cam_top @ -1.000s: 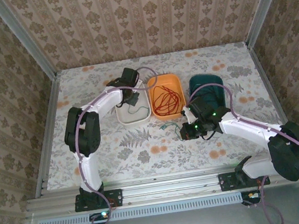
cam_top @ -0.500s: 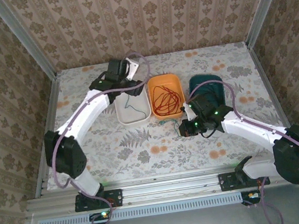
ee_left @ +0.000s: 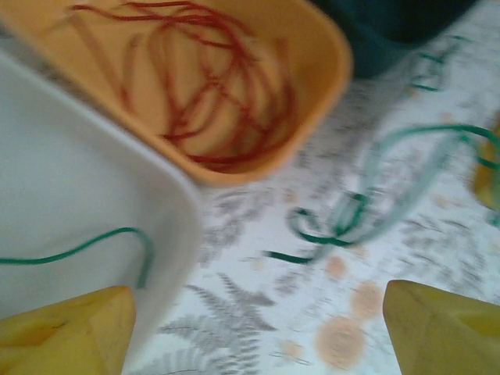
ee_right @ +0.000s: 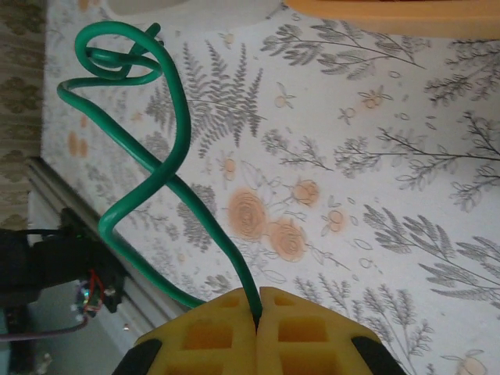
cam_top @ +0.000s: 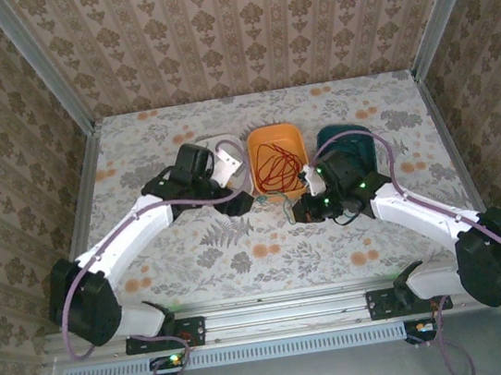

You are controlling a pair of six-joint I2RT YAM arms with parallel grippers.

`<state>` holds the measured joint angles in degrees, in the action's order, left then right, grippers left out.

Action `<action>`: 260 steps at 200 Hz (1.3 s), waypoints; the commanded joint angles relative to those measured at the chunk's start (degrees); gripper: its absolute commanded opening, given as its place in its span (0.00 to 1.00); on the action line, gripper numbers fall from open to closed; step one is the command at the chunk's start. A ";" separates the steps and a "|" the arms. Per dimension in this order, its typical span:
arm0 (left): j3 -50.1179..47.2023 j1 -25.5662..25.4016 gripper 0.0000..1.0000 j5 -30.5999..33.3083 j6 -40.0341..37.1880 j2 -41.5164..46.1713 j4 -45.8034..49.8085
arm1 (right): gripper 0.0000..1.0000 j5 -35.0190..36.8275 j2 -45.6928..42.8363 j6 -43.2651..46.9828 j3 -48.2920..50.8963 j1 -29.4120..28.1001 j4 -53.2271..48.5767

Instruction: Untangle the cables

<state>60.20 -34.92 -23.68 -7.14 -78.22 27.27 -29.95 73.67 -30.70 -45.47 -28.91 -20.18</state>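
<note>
Yellow-padded right gripper [ee_right: 258, 312] is clenched on a green cable [ee_right: 148, 180], which loops up over the floral table [ee_right: 391, 156]. The left gripper [ee_left: 258, 332] is spread wide, grasping nothing, at the white tray [ee_left: 70, 180] corner, where a green strand [ee_left: 86, 248] lies. Beyond, red cable [ee_left: 211, 101] coils in the orange tray [ee_left: 320, 55], beside a dark-green tray [ee_left: 391, 23].

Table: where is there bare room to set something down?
Bare table: between the left arm and right arm, along the far wall, and right of the teal bin. Crowded: before the orange bin, where the green cable, left gripper and right gripper meet.
</note>
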 commanded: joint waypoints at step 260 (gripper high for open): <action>-9.15 -0.85 0.00 -5.79 8.09 -3.28 -16.47 | 0.05 -17.07 -9.45 -9.05 3.01 15.71 8.04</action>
<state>53.12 -35.94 -32.97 -3.22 -79.92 13.41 -48.73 67.99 -36.71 -43.55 -16.32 -14.96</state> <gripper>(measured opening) 0.049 0.067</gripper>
